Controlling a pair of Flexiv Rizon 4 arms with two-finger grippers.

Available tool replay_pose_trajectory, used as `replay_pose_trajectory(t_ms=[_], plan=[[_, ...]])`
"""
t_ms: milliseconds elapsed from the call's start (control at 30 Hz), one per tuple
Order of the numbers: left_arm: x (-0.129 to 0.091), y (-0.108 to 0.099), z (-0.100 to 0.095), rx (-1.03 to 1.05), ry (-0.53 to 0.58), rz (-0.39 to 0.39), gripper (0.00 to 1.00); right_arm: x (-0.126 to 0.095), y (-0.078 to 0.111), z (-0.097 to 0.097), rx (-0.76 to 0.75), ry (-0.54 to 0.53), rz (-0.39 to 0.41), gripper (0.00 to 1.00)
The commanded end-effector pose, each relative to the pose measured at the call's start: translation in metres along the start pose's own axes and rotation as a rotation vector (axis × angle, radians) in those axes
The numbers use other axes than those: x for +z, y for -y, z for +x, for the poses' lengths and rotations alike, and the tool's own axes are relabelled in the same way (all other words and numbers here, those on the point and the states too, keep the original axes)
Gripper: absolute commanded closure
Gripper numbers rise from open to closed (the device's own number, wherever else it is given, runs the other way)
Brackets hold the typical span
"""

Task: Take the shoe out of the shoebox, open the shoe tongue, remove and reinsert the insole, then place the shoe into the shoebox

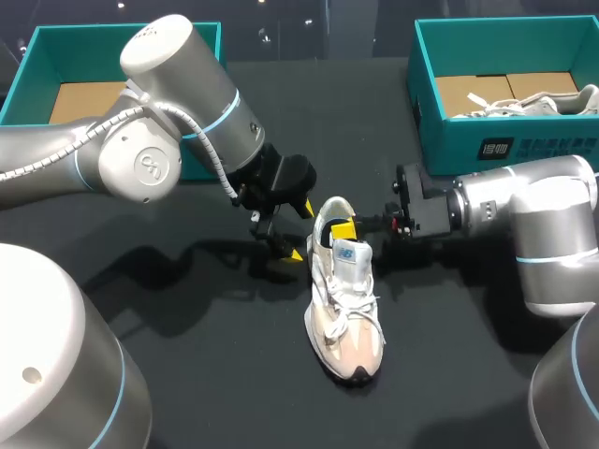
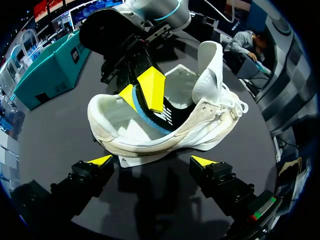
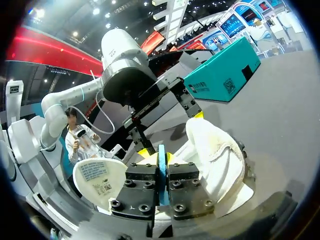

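Pinching the insole (image 2: 162, 119) between pressed-together fingers, the right gripper (image 1: 344, 227) reaches in from the right of the frame to the middle of the head view, its yellow tips down inside the shoe's opening. The shoe (image 1: 344, 313) lies on the dark bench (image 1: 187, 374) at the centre of the frame, heel toward the upper edge and toe toward the lower, well apart from both teal shoeboxes: one at the upper left (image 1: 37, 56), one at the upper right (image 1: 505, 140) with another shoe in it. The tongue (image 2: 210, 65) stands folded up and away from the opening. The left gripper (image 2: 151, 161) is spread wide just beside the heel, with nothing between its fingers.

The insole looks thin, light and floppy, with a blue edge. It will likely bend and drag against the lining, so a pinch near the heel end and a pull along the shoe's length seems best. The shoe itself is light with a soft upper and could slide or lift with the insole. The firmer heel counter or the sole's rim, next to the left gripper, looks like the place to steady it.
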State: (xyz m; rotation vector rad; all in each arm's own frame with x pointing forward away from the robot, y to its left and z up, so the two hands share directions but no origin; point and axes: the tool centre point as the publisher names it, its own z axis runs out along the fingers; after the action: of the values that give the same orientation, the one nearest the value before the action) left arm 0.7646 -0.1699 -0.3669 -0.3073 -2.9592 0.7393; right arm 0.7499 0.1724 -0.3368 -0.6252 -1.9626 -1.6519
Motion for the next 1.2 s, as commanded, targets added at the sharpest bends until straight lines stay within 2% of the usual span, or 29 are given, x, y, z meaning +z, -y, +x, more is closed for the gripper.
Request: replay_pose_trajectory(t_ms=[33, 67, 100, 133, 200, 367, 433, 467, 567, 833, 967, 1000, 1033, 1067, 1133, 1200], plan=[[0.001, 0.000, 0.000, 0.000, 0.000, -0.003, 0.00, -0.002, -0.001, 0.012, -0.017, 0.024, 0.008, 1.00], [0.001, 0.000, 0.000, 0.000, 0.000, -0.003, 0.00, -0.002, -0.005, 0.014, -0.029, 0.026, 0.009, 0.82], [0.001, 0.000, 0.000, 0.000, 0.000, -0.003, 0.00, -0.002, -0.009, 0.015, -0.042, 0.028, 0.011, 0.59], [0.001, 0.000, 0.000, 0.000, 0.000, -0.003, 0.00, -0.002, -0.012, 0.016, -0.054, 0.028, 0.012, 0.54], [0.001, 0.000, 0.000, 0.000, 0.000, -0.003, 0.00, -0.002, -0.019, 0.017, -0.077, 0.030, 0.017, 0.53], [0.001, 0.000, 0.000, 0.000, 0.000, -0.003, 0.00, -0.005, -0.030, 0.013, -0.103, 0.040, 0.027, 0.61], [0.001, 0.000, 0.000, 0.000, 0.000, -0.003, 0.00, -0.006, -0.032, 0.008, -0.104, 0.043, 0.027, 0.67], [0.001, 0.000, 0.000, 0.000, 0.000, -0.003, 0.00, -0.006, -0.032, 0.006, -0.102, 0.044, 0.025, 0.72], [0.001, 0.000, 0.000, 0.000, 0.000, -0.003, 0.00, -0.005, -0.029, -0.001, -0.086, 0.046, 0.027, 1.00], [0.001, 0.000, 0.000, 0.000, 0.000, -0.003, 0.00, -0.003, -0.008, -0.003, -0.024, 0.043, 0.032, 1.00], [0.001, 0.000, 0.000, 0.000, 0.000, -0.003, 0.00, -0.007, -0.008, 0.001, -0.026, 0.055, 0.030, 1.00], [0.001, 0.000, 0.000, 0.000, 0.000, -0.003, 0.00, -0.009, -0.010, 0.003, -0.032, 0.059, 0.029, 0.95], [0.001, 0.000, 0.000, 0.000, 0.000, -0.003, 0.00, -0.010, -0.013, 0.004, -0.040, 0.062, 0.028, 0.73], [-0.001, 0.001, 0.000, 0.004, -0.001, 0.001, 0.00, -0.011, -0.015, 0.006, -0.047, 0.065, 0.028, 0.57], [-0.004, 0.001, 0.000, 0.015, -0.006, -0.003, 0.00, -0.013, -0.020, 0.008, -0.061, 0.069, 0.030, 0.46], [-0.010, 0.001, 0.001, 0.022, -0.015, 0.008, 0.00, -0.016, -0.024, 0.010, -0.071, 0.070, 0.033, 0.45]])
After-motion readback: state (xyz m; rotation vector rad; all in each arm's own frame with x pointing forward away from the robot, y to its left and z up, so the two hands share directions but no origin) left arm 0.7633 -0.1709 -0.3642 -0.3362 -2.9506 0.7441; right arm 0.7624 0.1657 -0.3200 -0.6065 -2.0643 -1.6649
